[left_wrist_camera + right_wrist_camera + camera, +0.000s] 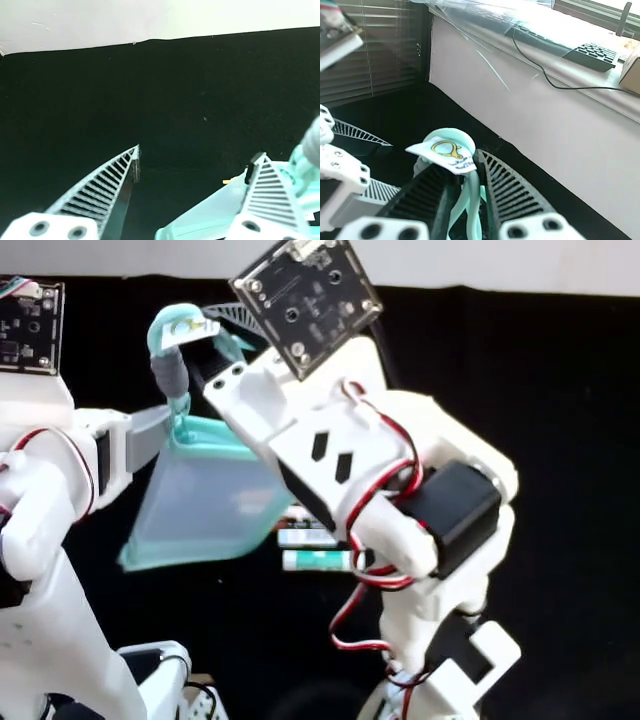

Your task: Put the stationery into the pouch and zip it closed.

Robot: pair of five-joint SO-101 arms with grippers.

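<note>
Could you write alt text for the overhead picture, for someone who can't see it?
The right gripper of a white robot arm holds a mint-green pouch up by its loop above a black table. Stationery lies beneath; the left arm is beside the pouch.

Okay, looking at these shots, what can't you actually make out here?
- Stationery, high view: mostly covered by the pouch and the right arm, so its kind and count are unclear.
- Pouch zipper, high view: partly behind that arm, so I cannot tell whether it is open or closed.
- Pouch contents, high view: the wall is cloudy, so I cannot tell what is inside.
- Pouch, left wrist view: cut off by the frame edge.
</note>
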